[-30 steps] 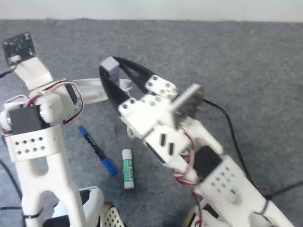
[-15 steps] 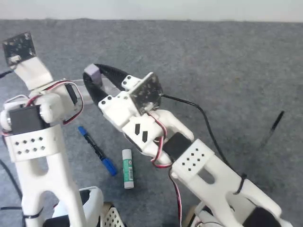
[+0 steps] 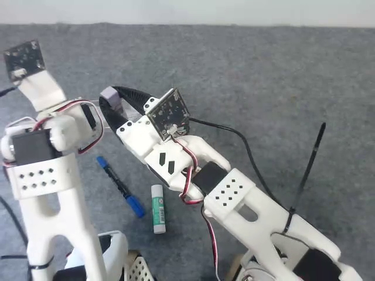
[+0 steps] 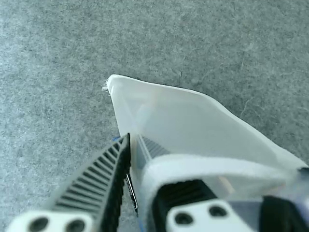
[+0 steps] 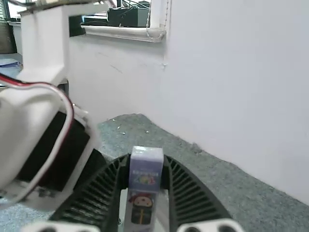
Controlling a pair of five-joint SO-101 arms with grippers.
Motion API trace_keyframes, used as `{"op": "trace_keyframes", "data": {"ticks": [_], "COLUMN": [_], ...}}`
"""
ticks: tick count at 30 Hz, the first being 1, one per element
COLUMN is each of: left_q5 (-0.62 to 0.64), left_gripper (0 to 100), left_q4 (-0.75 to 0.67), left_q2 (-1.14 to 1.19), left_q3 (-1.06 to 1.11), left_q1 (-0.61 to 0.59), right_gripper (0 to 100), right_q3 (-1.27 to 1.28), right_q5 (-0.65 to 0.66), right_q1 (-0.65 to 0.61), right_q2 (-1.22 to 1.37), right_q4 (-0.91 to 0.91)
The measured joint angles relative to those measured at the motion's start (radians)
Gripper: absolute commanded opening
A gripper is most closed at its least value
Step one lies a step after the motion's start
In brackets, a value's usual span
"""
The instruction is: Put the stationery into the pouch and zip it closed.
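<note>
Tabletop (image 3: 263, 76): grey, felted.
Pouch (image 4: 193, 130): white, translucent. We judge it limp and light, best taken at the stiffer rim. The left end effector (image 4: 133, 145) is clamped on one wall there.
Blue marker (image 3: 120, 186) and glue stick (image 3: 157, 208): rigid and light, lying near each other by the arm bases, unmoved.
Eraser (image 5: 146, 179): lavender, small, grippy. It is pinched in the right end effector (image 5: 145, 166), which has swung toward the left arm's pouch over the last second.
</note>
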Motion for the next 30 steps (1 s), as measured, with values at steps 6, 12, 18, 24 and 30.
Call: {"op": "trace_keyframes", "data": {"ticks": [6,12,18,24,30], "left_q5": [0.0,0.0,0.0,0.0,0.0], "left_gripper": [1,1,1,1,1], "left_q4": [0.0,0.0,0.0,0.002,0.002], "left_q2": [0.0,0.0,0.0,0.0,0.0], "left_q3": [0.009,0.021,0.021,0.023,0.023], "left_q1": [0.0,0.003,-0.028,-0.029,-0.029], "right_gripper": [0.6,0.6,0.6,0.6,0.6], "right_q3": [0.058,0.123,0.112,0.107,0.107], "right_q5": [-0.002,-0.002,0.003,0.161,0.176], "right_q1": [0.006,0.006,0.012,0.012,0.011], "right_q2": [0.005,-0.012,-0.015,-0.023,-0.118], "right_q4": [-0.094,-0.126,-0.031,0.081,0.244]}}
